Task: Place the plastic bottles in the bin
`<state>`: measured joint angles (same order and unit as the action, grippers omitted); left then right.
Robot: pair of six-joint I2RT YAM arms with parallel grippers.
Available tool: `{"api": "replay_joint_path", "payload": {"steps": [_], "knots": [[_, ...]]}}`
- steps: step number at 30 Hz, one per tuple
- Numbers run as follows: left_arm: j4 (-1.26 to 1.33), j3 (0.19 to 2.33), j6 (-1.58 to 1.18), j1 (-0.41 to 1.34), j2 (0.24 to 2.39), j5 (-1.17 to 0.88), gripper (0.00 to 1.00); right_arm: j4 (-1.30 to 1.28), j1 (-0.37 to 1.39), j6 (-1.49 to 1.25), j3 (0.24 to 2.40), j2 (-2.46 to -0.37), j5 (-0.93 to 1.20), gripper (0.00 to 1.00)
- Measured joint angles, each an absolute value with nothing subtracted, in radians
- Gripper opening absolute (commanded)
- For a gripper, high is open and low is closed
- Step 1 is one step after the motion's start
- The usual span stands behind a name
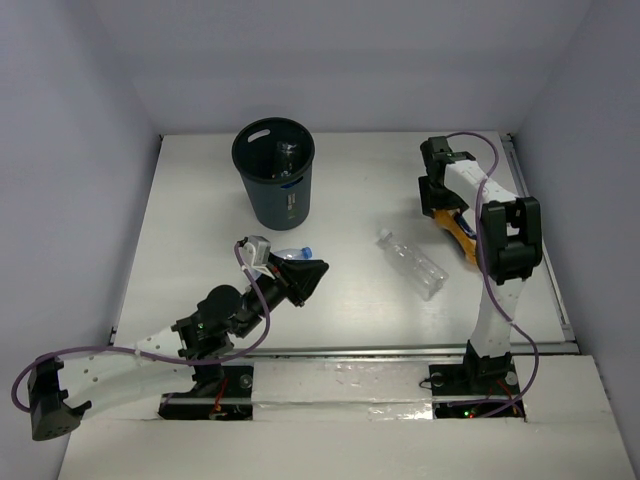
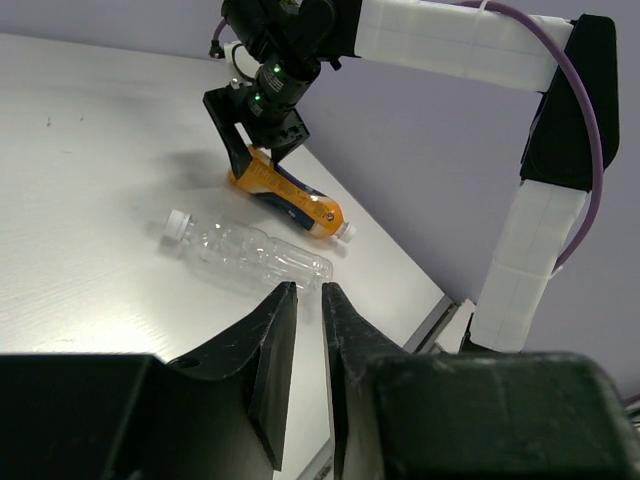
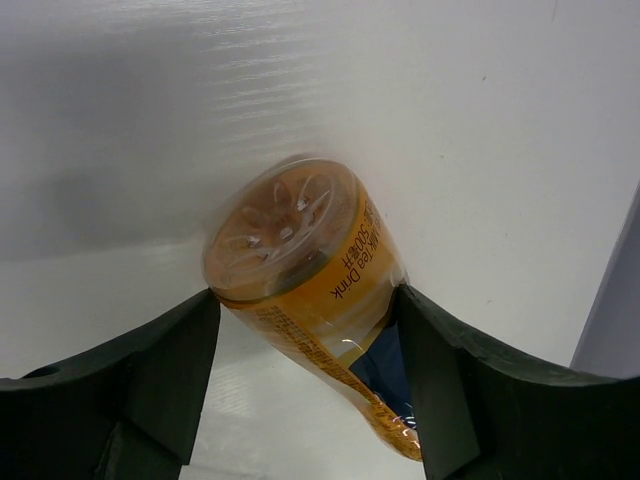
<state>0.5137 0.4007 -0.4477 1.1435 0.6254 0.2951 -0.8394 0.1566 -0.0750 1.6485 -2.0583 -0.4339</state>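
Pinching orange bottle [image 3: 300,270] w/ R fingers [image 3: 150,385], L fingers [image 2: 272,370] near-shut, white table [image 1: 360,200], lilac walls [image 1: 350,60]

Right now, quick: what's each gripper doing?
Left gripper: shut, holding nothing.
Right gripper: closed on the orange bottle.

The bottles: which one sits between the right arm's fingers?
The orange-labelled bottle, clasped by the right gripper; the clear label-free bottle lies free nearby.
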Motion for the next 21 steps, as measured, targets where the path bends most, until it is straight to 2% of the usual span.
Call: {"api": "replay_joint_path", "payload": {"steps": [7,8,10,12,15,17,19,21], "knots": [[0.514,0.401,-0.448,1.143,0.625,0.296,0.14,-0.857,0.157,-0.071,1.648,-2.058,-0.390,0.68],[0.513,0.401,-0.448,1.143,0.625,0.297,0.14,-0.860,0.157,-0.071,1.647,-2.057,-0.384,0.71],[0.514,0.401,-0.448,1.143,0.625,0.298,0.14,-0.857,0.157,-0.072,1.641,-2.053,-0.381,0.86],[0.514,0.400,-0.448,1.143,0.625,0.300,0.14,-0.860,0.155,-0.073,1.628,-2.048,-0.368,0.87],[0.513,0.401,-0.448,1.143,0.625,0.301,0.14,-0.884,0.155,-0.075,1.615,-2.056,-0.338,0.83],[0.514,0.401,-0.448,1.143,0.625,0.303,0.14,-0.892,0.155,-0.074,1.615,-2.057,-0.327,0.72],[0.514,0.400,-0.448,1.143,0.626,0.306,0.14,-0.893,0.155,-0.075,1.615,-2.057,-0.318,0.53],[0.514,0.400,-0.448,1.143,0.627,0.308,0.14,-0.892,0.155,-0.080,1.615,-2.057,-0.319,0.51]]}}
